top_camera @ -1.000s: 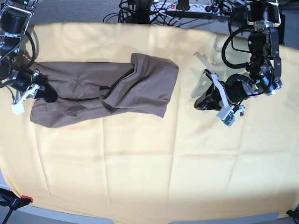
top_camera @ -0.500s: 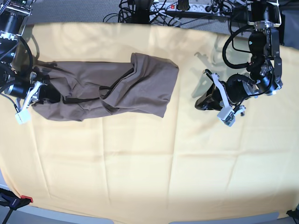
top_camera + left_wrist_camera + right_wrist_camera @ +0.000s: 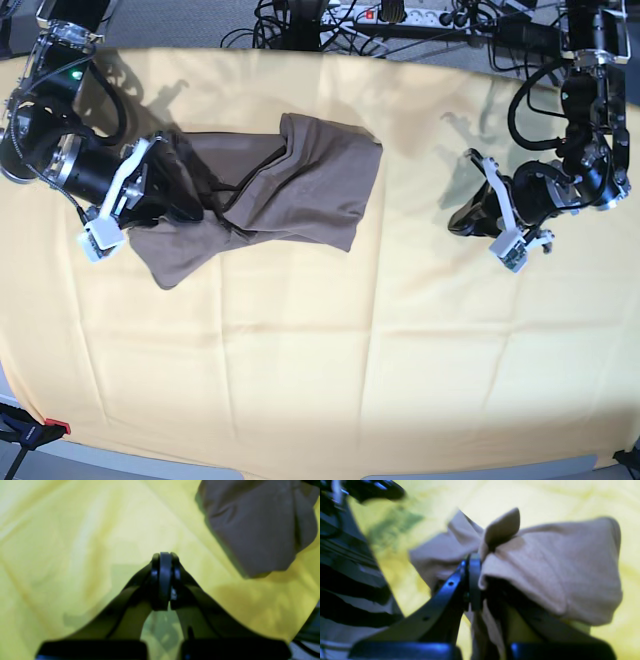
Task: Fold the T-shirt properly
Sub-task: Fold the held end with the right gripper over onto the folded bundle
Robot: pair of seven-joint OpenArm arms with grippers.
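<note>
Base view, left side: right gripper [image 3: 180,205] was clamped on the T-shirt [image 3: 300,180], pinching a bunched fold of the brown fabric at the garment's left end. Right wrist view confirmed: jaws were pressed together on a gathered ridge of cloth, which bulged over and draped to the right of the fingers [image 3: 472,580]. The lifted end hung in a loose flap toward the near edge.

Centre: the rest of the T-shirt lay on the yellow cloth [image 3: 320,350] covering the worktop, with a doubled-over layer at its right end and dark seams running across the middle.

Right side: left gripper [image 3: 462,215] was well apart from the T-shirt, over bare yellow cloth. Left wrist view showed its jaws pressed together on nothing, T-shirt corner at upper right.
</note>
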